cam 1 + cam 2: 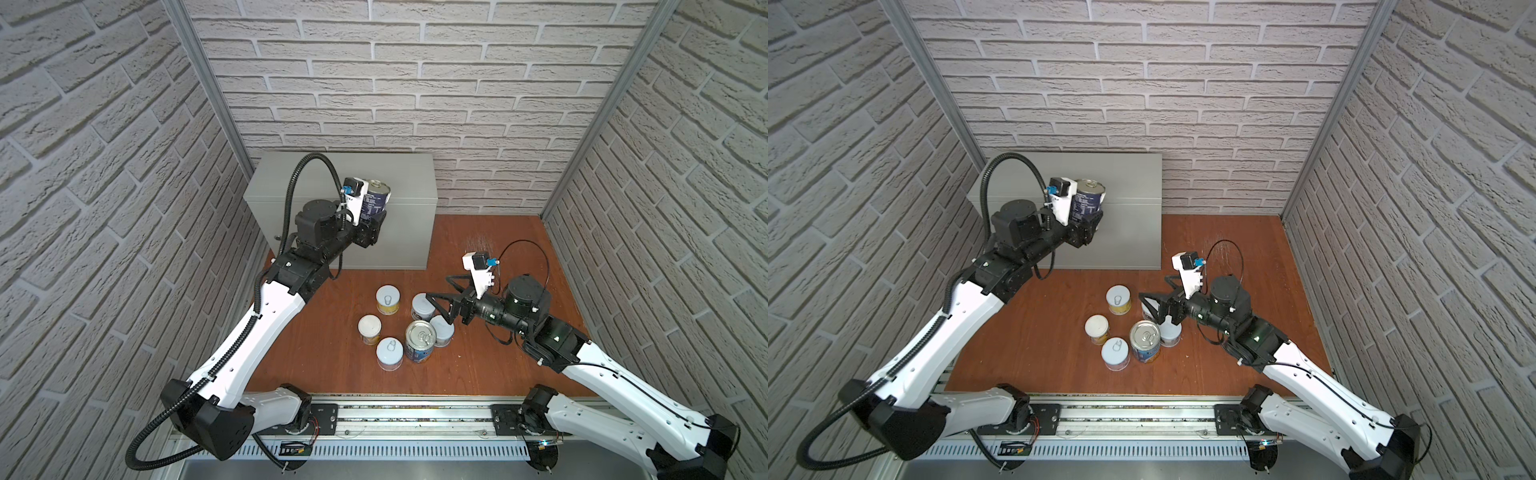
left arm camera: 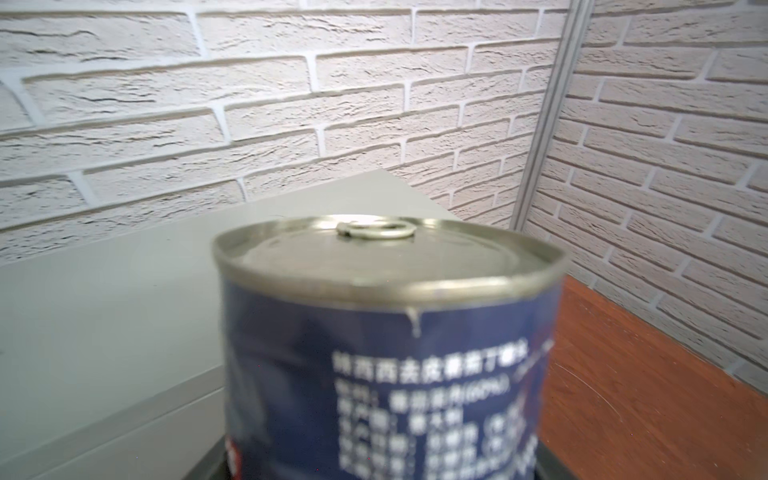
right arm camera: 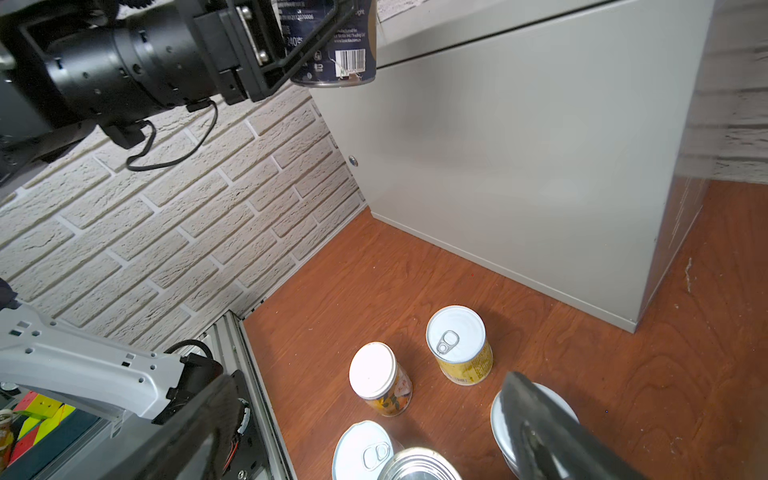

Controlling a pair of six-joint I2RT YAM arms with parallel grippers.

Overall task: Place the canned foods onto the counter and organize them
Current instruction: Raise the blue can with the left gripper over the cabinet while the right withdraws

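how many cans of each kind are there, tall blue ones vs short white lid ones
tall blue cans: 2
short white-lid cans: 5
total: 7

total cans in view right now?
7. One dark-blue can held in the left hand, raised beside the counter; six on the floor: a second dark-blue can and five white-lidded cans. None appears hidden.

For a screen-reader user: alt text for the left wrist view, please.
A dark-blue-labelled can with a silver pull-tab lid fills the foreground. Behind it lie the light-grey counter top, white brick walls and reddish wooden floor.
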